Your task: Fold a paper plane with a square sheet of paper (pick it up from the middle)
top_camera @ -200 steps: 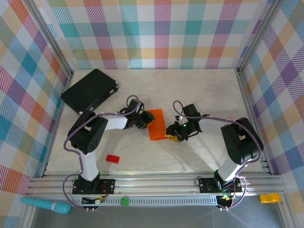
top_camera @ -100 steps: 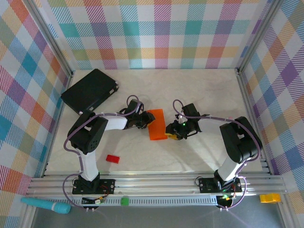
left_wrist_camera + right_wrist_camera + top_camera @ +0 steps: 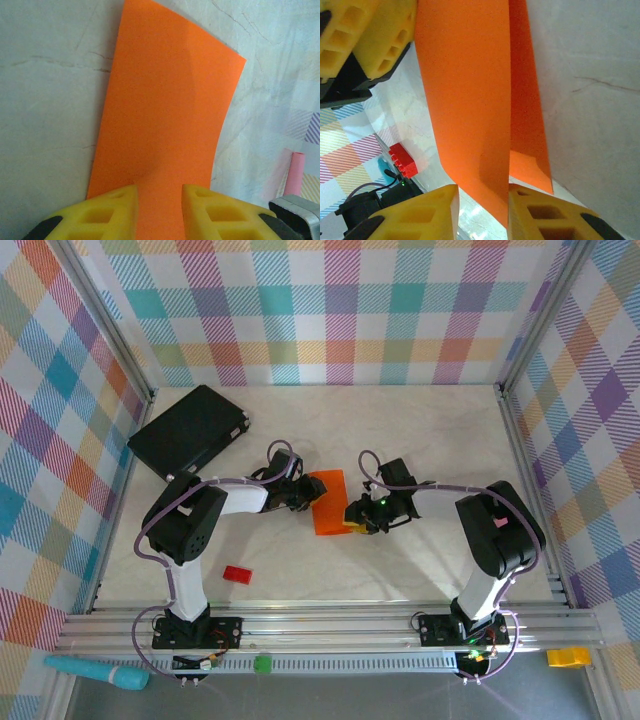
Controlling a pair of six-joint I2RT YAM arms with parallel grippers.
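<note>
Marbled bench (image 3: 420, 440). I see folded bright orange paper sheet (image 3: 329, 502) between left gripper (image 3: 159, 195) and right gripper (image 3: 483, 192). Both part-open, straddling paper, nothing pinched. Risk: raised flap slips from right gripper, skewing crease.

orange paper sheet (image 3: 330, 502): 1 | black case (image 3: 188, 430): 1 | red block (image 3: 237, 574): 1 | robot arms (image 3: 190, 520) (image 3: 500, 530): 2 | teal stick (image 3: 95, 672): 1 | yellow piece (image 3: 567, 657): 1

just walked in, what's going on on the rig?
Both arms are working on an orange sheet of paper in the middle of the table. It is folded over into a two-layer rectangle, with no plane shape yet. The left gripper rests on its left side, fingers apart, apparently pinning it. The right gripper straddles the lifted top layer on the right side and is not clamped.
</note>
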